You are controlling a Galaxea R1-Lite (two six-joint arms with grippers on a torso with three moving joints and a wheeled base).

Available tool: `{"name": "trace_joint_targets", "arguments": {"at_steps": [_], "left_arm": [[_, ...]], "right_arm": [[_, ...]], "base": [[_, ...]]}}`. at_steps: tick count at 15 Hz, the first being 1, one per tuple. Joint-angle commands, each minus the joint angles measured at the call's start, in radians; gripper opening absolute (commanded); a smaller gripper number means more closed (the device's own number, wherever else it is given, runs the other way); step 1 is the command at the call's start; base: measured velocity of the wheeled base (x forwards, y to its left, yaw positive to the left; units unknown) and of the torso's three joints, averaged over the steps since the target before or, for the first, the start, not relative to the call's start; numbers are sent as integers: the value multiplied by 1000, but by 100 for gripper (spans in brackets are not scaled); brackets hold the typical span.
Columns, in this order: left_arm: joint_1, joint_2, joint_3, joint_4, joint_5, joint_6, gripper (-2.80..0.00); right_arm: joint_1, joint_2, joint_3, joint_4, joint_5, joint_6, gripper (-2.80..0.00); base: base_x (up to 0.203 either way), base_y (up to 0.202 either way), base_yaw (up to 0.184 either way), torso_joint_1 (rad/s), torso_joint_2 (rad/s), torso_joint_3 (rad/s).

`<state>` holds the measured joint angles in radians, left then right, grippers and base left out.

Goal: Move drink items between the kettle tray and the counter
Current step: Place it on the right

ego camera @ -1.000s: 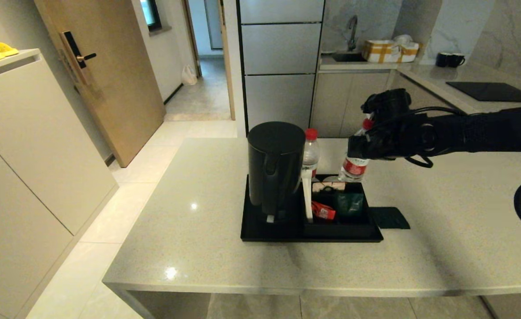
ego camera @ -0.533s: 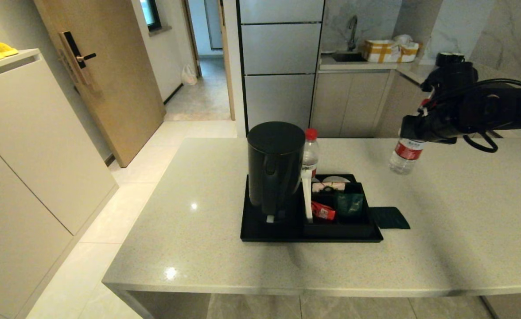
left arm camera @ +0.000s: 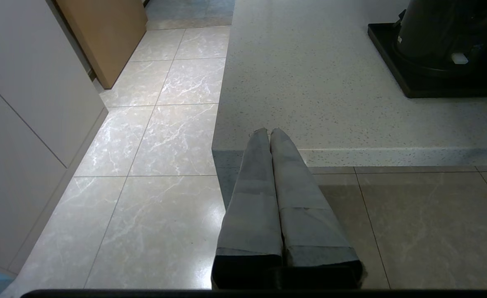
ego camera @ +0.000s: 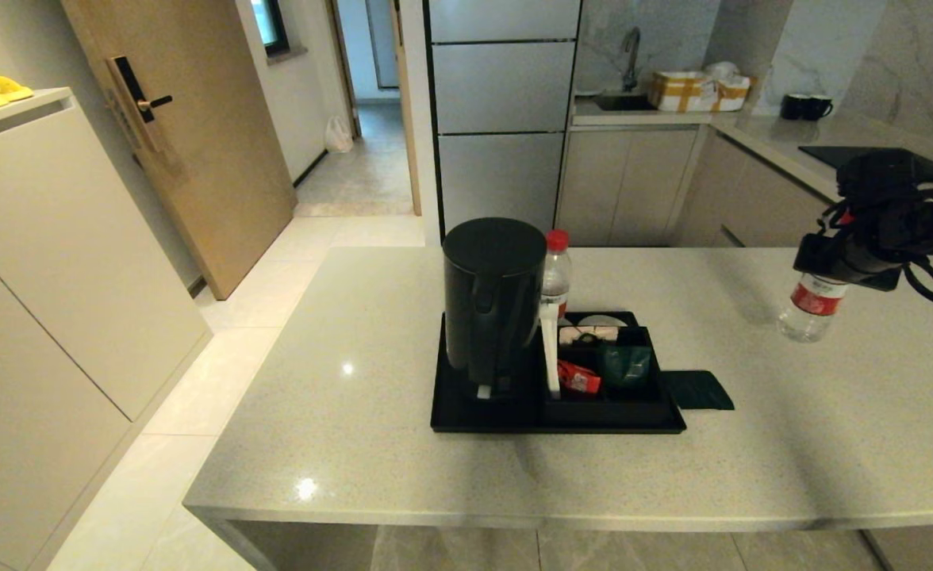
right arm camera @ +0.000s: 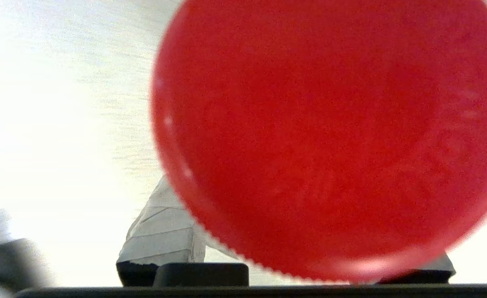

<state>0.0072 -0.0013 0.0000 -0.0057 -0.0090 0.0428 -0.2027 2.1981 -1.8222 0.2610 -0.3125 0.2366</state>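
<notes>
My right gripper (ego camera: 846, 263) is shut on the neck of a clear water bottle (ego camera: 812, 308) at the far right of the pale counter (ego camera: 355, 412), well away from the tray. The bottle hangs upright, its base at or just above the stone. Its red cap (right arm camera: 334, 136) fills the right wrist view, with one pale finger (right arm camera: 165, 236) beside it. On the black kettle tray (ego camera: 452, 419) stand the black kettle (ego camera: 492, 301) and a second bottle (ego camera: 556, 274) behind it. A dark green sachet (ego camera: 698, 389) lies on the counter by the tray's right edge. My left gripper (left arm camera: 269, 131) is shut and empty, low by the counter's front corner.
The tray's raised box (ego camera: 609, 373) holds red and green sachets. Beyond the counter is a farther worktop with a black hob (ego camera: 839, 155) and two dark mugs (ego camera: 804, 106). Tiled floor (left arm camera: 152, 136) and cabinets lie left of the counter.
My right gripper has carried the bottle from above the tray's back right corner far to the right. The left arm, kettle, sachet and other bottle have not moved.
</notes>
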Motion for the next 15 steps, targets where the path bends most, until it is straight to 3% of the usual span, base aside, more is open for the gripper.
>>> {"name": "trace_joint_targets", "arguments": {"at_steps": [1, 7, 15], "left_arm": [[0, 1, 0, -2, 0, 0, -280], [0, 1, 0, 0, 0, 0, -280], [0, 1, 0, 0, 0, 0, -280]], "right_arm": [[-31, 15, 48, -9, -2, 1, -280], [-48, -11, 284, -167, 4, 6, -280], [-58, -66, 297, -162, 15, 6, -280]], "base": [[0, 0, 0, 0, 0, 0], [0, 0, 0, 0, 0, 0], [0, 0, 0, 0, 0, 0]]}}
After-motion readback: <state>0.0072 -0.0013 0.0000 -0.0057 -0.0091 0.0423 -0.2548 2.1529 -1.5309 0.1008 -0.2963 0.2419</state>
